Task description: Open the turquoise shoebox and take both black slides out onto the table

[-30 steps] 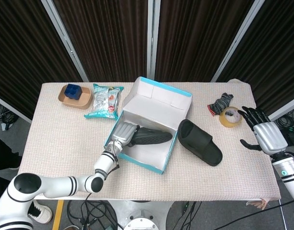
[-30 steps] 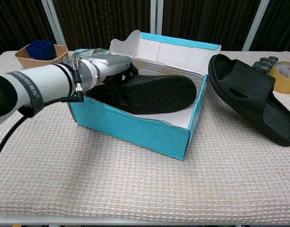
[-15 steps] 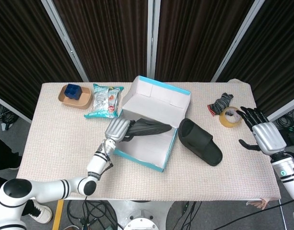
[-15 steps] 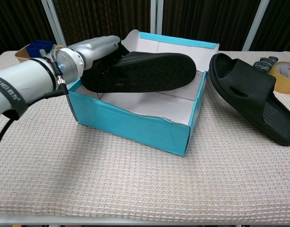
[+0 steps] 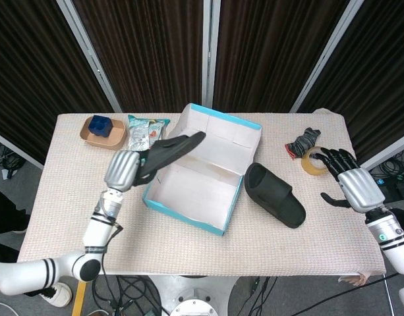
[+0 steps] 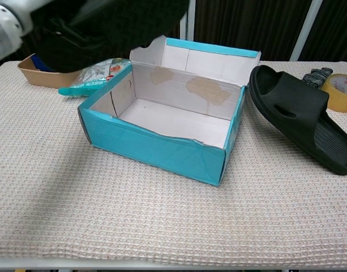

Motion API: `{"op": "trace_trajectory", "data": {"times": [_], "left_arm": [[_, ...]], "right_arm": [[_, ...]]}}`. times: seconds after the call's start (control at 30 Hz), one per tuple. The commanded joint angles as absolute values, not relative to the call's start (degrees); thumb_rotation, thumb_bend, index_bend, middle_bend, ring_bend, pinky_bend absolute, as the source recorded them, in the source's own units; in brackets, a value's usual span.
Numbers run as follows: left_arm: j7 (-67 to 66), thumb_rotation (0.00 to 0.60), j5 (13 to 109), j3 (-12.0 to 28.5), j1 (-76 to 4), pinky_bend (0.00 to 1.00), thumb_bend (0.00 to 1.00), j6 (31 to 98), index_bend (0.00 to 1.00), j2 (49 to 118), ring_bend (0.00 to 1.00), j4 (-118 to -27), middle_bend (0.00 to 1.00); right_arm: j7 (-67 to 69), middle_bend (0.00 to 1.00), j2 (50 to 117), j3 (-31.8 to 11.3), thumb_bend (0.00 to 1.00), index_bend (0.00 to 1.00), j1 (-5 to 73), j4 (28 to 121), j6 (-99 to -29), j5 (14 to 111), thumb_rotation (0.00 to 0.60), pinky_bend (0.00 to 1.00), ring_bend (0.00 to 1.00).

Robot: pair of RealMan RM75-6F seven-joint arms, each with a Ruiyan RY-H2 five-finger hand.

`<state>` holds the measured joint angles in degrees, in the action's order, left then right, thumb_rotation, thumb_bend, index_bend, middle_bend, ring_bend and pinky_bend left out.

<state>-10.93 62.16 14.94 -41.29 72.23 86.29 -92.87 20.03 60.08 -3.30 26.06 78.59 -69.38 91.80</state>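
Holding one black slide (image 5: 169, 151) up in the air, the left robot hand (image 5: 122, 170) grips it at the heel end, with the toe end pointing out over the open shoebox (image 5: 200, 172). The slide is clear of the box, tilted, above its left wall. In the chest view this slide shows only as a dark blur at the top left, with a bit of the left arm at the corner.

The turquoise shoebox sits open mid-desk, its lid flap standing up at the back, white inside with nothing in it (image 6: 179, 122); brownish stains mark the back wall.

The second black slide (image 5: 275, 195) lies on the desk (image 5: 70, 197) just beside the box's right side, sole down.

The right robot hand (image 5: 352, 184) hovers at the right edge of the desk, fingers spread, holding nothing, near a roll of tape (image 5: 316, 161) and a dark glove (image 5: 302, 141).

At the back left are a snack bag (image 5: 144, 135) and a brown tray (image 5: 103, 135) with a blue block (image 5: 100, 124) in it.
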Motion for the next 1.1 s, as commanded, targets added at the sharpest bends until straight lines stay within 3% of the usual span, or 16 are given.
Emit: {"op": "trace_trajectory", "data": {"times": [0.03, 0.23, 0.47, 0.57, 0.67, 0.83, 1.1], "left_arm": [[-8.31, 0.600, 62.70, 13.47, -36.22, 0.73, 0.40, 75.39, 0.58, 81.91, 0.66, -94.06, 0.64], [-8.86, 0.600, 58.96, 10.14, -30.45, 0.70, 0.40, 76.27, 0.56, 81.16, 0.62, -88.37, 0.61], [-12.95, 0.600, 57.55, 8.18, -26.80, 0.64, 0.40, 78.55, 0.55, 84.71, 0.59, -81.79, 0.60], [-15.61, 0.600, 56.07, 7.60, -26.48, 0.59, 0.37, 76.44, 0.52, 85.64, 0.55, -80.21, 0.57], [-16.84, 0.600, 54.10, 7.57, -26.33, 0.51, 0.26, 73.20, 0.41, 84.80, 0.45, -81.38, 0.49], [-13.76, 0.600, 53.88, 8.44, -25.22, 0.30, 0.08, 70.77, 0.17, 82.58, 0.16, -85.64, 0.27], [-7.54, 0.600, 61.08, 9.03, -22.13, 0.27, 0.04, 75.28, 0.15, 79.36, 0.12, -90.06, 0.23]], "right_arm": [[20.17, 0.00, 60.41, -2.82, 0.18, 0.00, 27.11, 79.09, -68.22, 92.95, 0.600, 0.00, 0.00], [19.91, 0.05, 61.61, -2.11, 0.30, 0.00, 31.65, 81.38, -64.54, 97.37, 0.600, 0.00, 0.00], [16.19, 0.08, 66.36, -2.59, 0.32, 0.00, 37.82, 84.29, -59.21, 100.22, 0.600, 0.00, 0.00], [15.14, 0.09, 69.23, -2.46, 0.31, 0.00, 40.59, 84.46, -55.52, 100.38, 0.600, 0.00, 0.00], [12.43, 0.09, 71.89, -2.47, 0.29, 0.00, 42.44, 84.04, -53.06, 100.16, 0.600, 0.00, 0.00], [9.97, 0.14, 74.18, -2.11, 0.28, 0.00, 43.49, 83.54, -51.49, 98.91, 0.600, 0.00, 0.00], [5.30, 0.18, 74.15, -1.49, 0.25, 0.00, 40.84, 81.03, -53.06, 94.75, 0.600, 0.00, 0.00]]}}
